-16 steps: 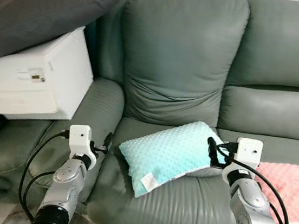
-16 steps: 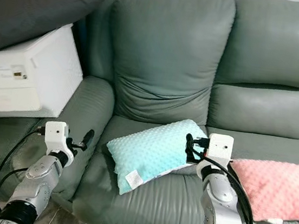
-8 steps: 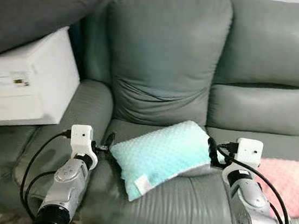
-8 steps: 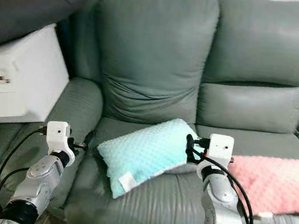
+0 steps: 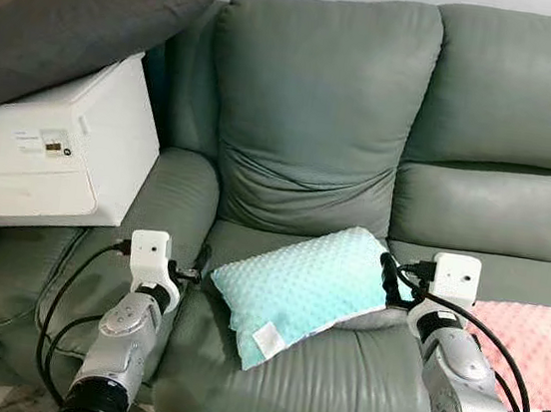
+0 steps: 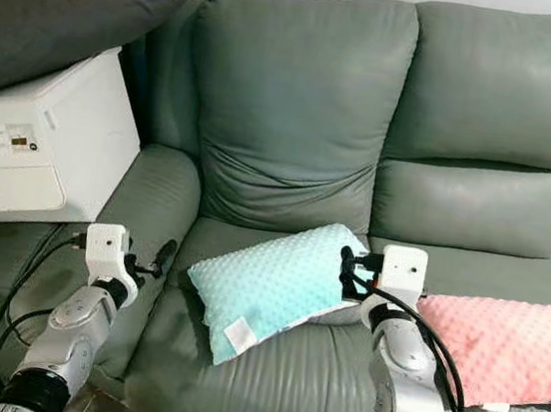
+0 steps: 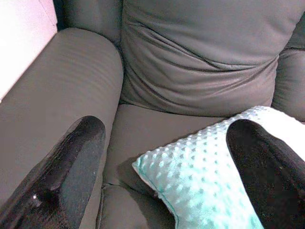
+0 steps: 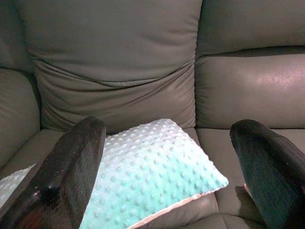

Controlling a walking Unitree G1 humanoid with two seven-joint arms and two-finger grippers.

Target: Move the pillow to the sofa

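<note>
Both grippers are raised over the front of the sofa, one at each end of the pillow. Left gripper sits just beside the pillow's back-left corner, fingers spread wide, nothing between them. Right gripper is at the pillow's right end, fingers likewise spread wide and empty; contact with the fabric cannot be confirmed. Mint dotted pillow lies flat on the seat cushion, angled, white tag at its front corner. Pink pillow lies on the seat to the right. White box rests on the left armrest with a dark grey cushion on top.
</note>
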